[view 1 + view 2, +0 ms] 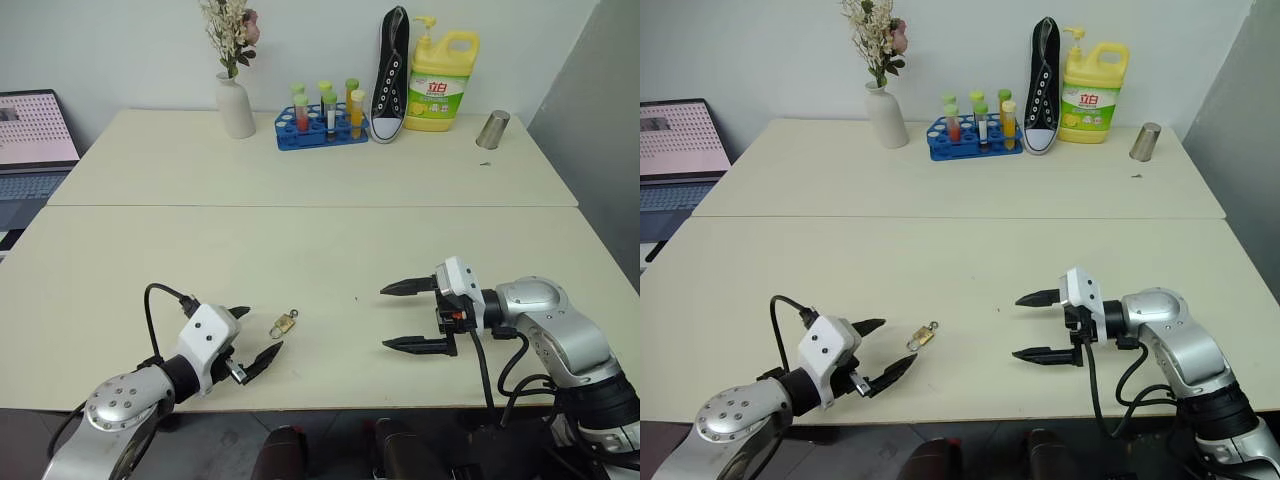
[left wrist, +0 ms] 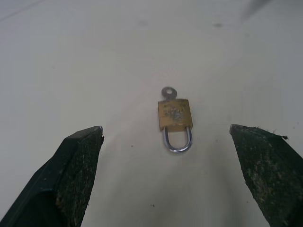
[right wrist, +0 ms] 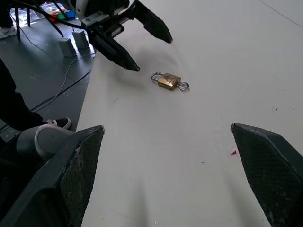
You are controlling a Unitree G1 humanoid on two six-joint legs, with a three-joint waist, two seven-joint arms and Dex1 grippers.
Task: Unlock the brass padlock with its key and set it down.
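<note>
The brass padlock lies flat on the surface, its key inserted — both grippers' jaws wide, holding nothing — judged ready for grasping.

From my station the only lettering I can make out sits on the yellow detergent bottle, far beyond both grippers at the back of the table: two large Chinese characters reading 立白 on its label. The laptop screen carries rows too small to read.
</note>
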